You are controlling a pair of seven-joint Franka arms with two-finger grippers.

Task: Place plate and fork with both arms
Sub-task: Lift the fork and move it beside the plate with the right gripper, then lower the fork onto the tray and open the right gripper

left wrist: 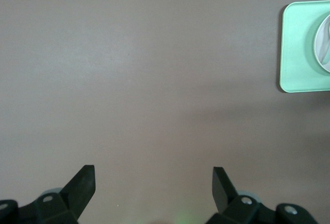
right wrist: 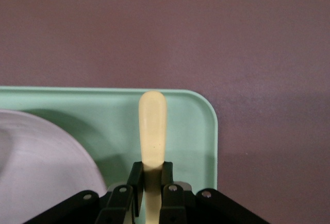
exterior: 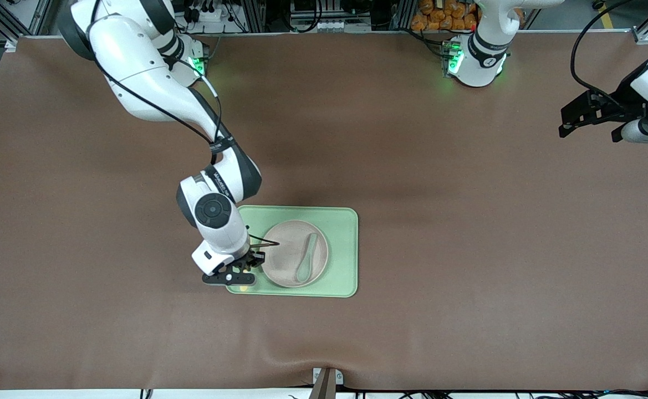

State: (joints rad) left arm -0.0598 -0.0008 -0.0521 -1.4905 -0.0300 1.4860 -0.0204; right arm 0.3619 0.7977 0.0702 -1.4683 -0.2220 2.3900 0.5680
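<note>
My right gripper [exterior: 240, 275] [right wrist: 153, 175] is shut on the pale-yellow fork [right wrist: 153, 131], low over the tray beside the plate, at the tray's corner toward the right arm's end. The fork's handle points out past the fingers; its tines are hidden. A speck of the fork [exterior: 244, 288] shows below the gripper in the front view. The round beige plate [exterior: 282, 260] [right wrist: 41, 167] lies on the light-green tray [exterior: 340, 249] [right wrist: 191, 126]. My left gripper [exterior: 570, 126] [left wrist: 153, 175] is open and empty, waiting over bare table at the left arm's end.
A pale teal spoon [exterior: 306, 256] lies on the plate. The tray [left wrist: 299, 49] and the plate's edge [left wrist: 324, 38] show small in the left wrist view. Brown table cover [exterior: 468, 249] surrounds the tray.
</note>
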